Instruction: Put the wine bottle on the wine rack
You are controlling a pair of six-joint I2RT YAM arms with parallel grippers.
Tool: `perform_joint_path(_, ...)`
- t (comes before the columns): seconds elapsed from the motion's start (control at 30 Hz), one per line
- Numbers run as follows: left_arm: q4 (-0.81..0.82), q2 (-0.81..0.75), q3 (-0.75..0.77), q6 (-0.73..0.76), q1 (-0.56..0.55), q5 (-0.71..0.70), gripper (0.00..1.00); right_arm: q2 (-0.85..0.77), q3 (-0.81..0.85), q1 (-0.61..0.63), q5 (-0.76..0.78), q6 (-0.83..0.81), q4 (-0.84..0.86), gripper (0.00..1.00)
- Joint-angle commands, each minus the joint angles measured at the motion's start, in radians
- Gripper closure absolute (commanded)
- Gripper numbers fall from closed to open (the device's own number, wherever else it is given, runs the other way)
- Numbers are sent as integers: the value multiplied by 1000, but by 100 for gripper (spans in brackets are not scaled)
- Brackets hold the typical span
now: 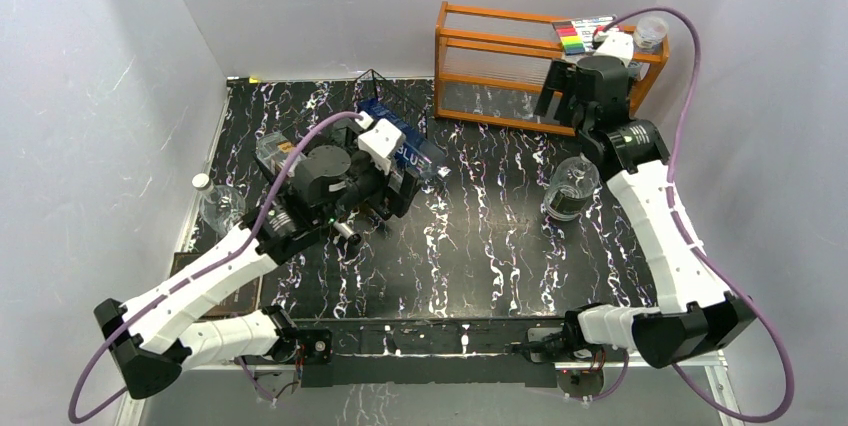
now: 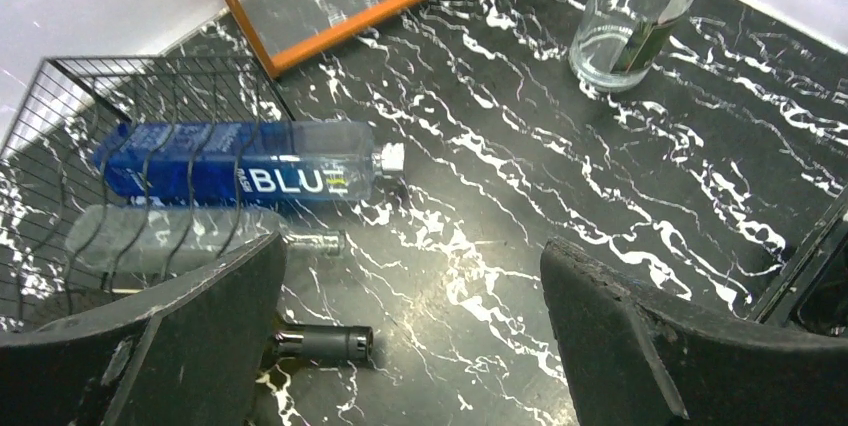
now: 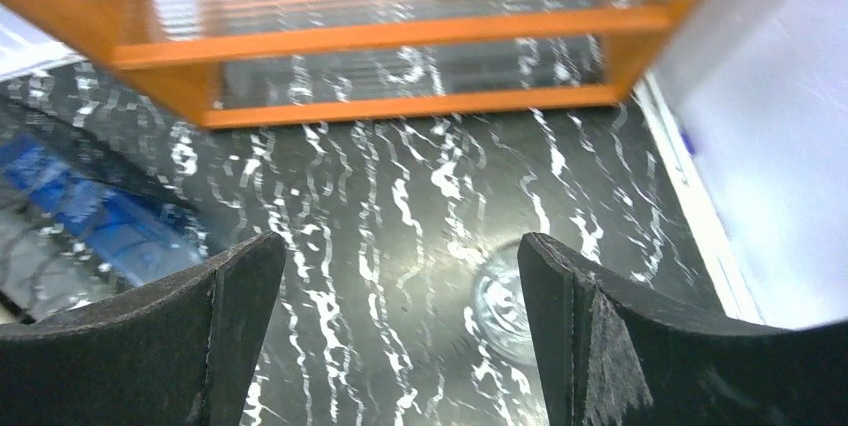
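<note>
The black wire wine rack (image 2: 70,136) stands at the left of the left wrist view, with a blue bottle (image 2: 240,174) marked BLU and a clear bottle (image 2: 170,241) lying in it. A dark bottle neck with a black cap (image 2: 322,343) lies flat and sticks out from behind my left finger (image 2: 170,346); its body is hidden. My left gripper (image 2: 415,296) is open and empty, just right of the rack (image 1: 380,91). My right gripper (image 3: 400,276) is open and empty, raised near the orange shelf, above a clear bottle (image 3: 505,306).
The orange wooden shelf unit (image 1: 500,46) stands at the back right, with small items on top. A clear bottle with a dark label (image 1: 570,191) stands upright mid-right, also in the left wrist view (image 2: 635,6). One clear bottle stands at the left edge.
</note>
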Motion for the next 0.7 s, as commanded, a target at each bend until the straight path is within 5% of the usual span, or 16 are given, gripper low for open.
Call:
perform_joint_path(0.0,10,19,-25,-33,-1,-2,2,-35,-60,-52,126,33,-114,2)
perform_joint_path(0.17,66,48,-64,-78,-1,33,2,-42,-108,-138,148,76,-160,2)
perform_joint_path(0.4,105,113,-80,-127,0,102,2,-50,-232,-177,-57,72,-139,5)
perform_joint_path(0.67,60,176,27,-25,0,110,2,1,-230,-177,-127,44,-145,30)
